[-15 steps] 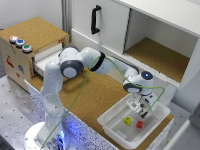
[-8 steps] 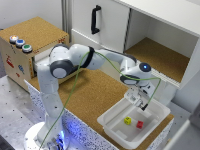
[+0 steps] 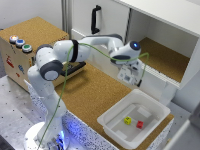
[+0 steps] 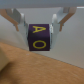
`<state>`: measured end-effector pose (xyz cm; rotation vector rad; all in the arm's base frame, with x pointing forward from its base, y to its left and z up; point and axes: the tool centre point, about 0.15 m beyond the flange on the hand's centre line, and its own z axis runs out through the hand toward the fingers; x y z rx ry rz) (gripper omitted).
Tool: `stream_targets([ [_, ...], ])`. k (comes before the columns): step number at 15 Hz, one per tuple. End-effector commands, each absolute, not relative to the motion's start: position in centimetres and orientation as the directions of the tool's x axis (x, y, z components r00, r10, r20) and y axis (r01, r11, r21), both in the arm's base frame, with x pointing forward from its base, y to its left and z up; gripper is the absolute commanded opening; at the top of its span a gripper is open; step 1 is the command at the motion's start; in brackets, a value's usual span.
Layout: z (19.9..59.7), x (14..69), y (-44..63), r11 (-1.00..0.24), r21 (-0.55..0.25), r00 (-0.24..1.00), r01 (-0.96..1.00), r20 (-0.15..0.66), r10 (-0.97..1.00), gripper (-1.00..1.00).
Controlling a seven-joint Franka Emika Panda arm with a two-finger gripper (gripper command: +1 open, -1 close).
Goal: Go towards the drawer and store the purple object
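The hand point(image 4: 42, 30) is pinching the purple block point(image 4: 39, 36) between its two fingers point(image 4: 19, 21), one on each side face, so the block hangs in the air above the cork desk point(image 3: 95, 95) (its yellow letters face the wrist camera). In the exterior view the hand sits near the open shelf of the big white cabinet point(image 3: 150, 30), above and just beyond the white tub point(image 3: 112, 122) that holds a yellow cube point(image 3: 128, 120) and a red cube point(image 3: 140, 124). The drawer point(image 3: 75, 67) lies well apart, toward the exterior view's left, partly hidden behind the arm point(image 3: 80, 50); it appears pulled out from the small wooden box point(image 3: 15, 65) with the coloured buttons point(image 3: 20, 43). The step in hand is likely the carry across. To do it well, keep the grip firm and the block level, travel high enough to clear the desk and the drawer's front edge, stop squarely over the white inside, then lower before letting go, so the block does not bounce out.
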<state>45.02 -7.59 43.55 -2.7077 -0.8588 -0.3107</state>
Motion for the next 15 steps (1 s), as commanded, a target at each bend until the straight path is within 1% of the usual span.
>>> stream_targets([
  [1, 43.3, 41.1, 7.2, -0.63, -0.065, 0.625, 0.774, 0.241, 0.743, -1.0],
  [4, 43.3, 37.4, 13.4, -0.448, -0.054, 0.448, 0.892, 0.236, 0.862, -1.0],
  [6, 43.7, 35.4, 16.0, -0.351, -0.043, 0.351, 0.935, 0.231, 0.907, -1.0],
  [10, 45.6, 30.5, 20.2, -0.106, -0.037, 0.112, 0.994, 0.281, 0.953, -1.0],
  [11, 45.1, 29.4, 21.1, -0.049, -0.044, 0.059, 0.998, 0.262, 0.963, -1.0],
  [12, 44.6, 28.3, 21.9, 0.001, -0.048, 0.012, 0.999, 0.278, 0.961, -1.0],
  [13, 43.9, 27.4, 22.6, 0.041, -0.039, -0.029, 0.998, 0.27, 0.963, -1.0],
  [15, 42.1, 25.1, 25.0, 0.147, -0.064, -0.123, 0.987, 0.282, 0.952, -1.0],
])
